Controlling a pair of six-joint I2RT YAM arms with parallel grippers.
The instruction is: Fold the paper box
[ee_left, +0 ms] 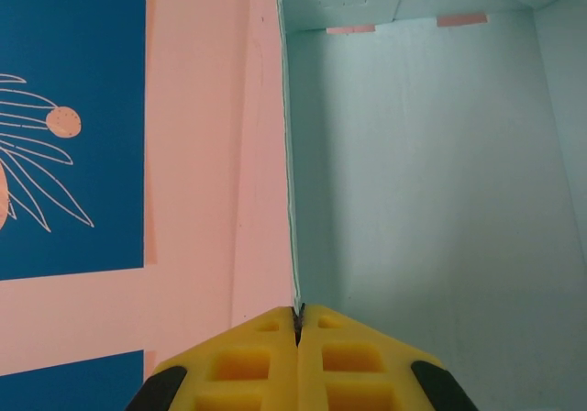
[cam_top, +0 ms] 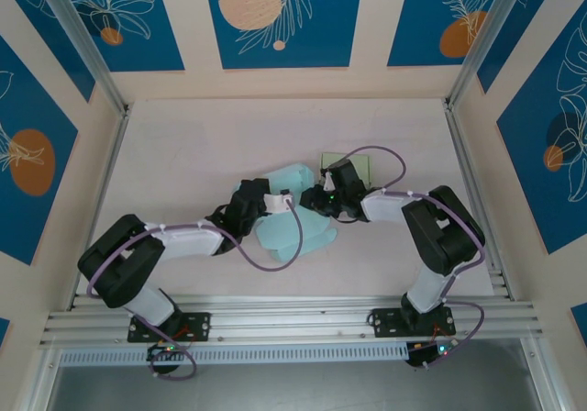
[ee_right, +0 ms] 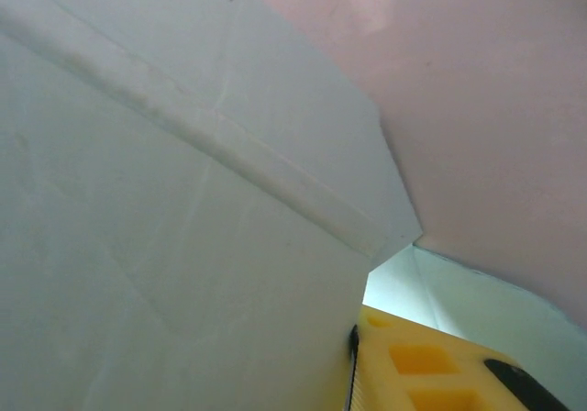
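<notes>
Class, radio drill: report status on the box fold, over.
Left gripper shut on paper box wall edge. Right gripper at another panel, grip unclear. Green pad beyond right gripper.

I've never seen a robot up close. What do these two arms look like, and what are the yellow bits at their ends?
The left arm and right arm match: chunky black joints joined by white links, on black bases with small green lights. A thin purple cable loops along each one. The jaws are faced with yellow pads moulded with square recesses, with black backing at the sides.
</notes>
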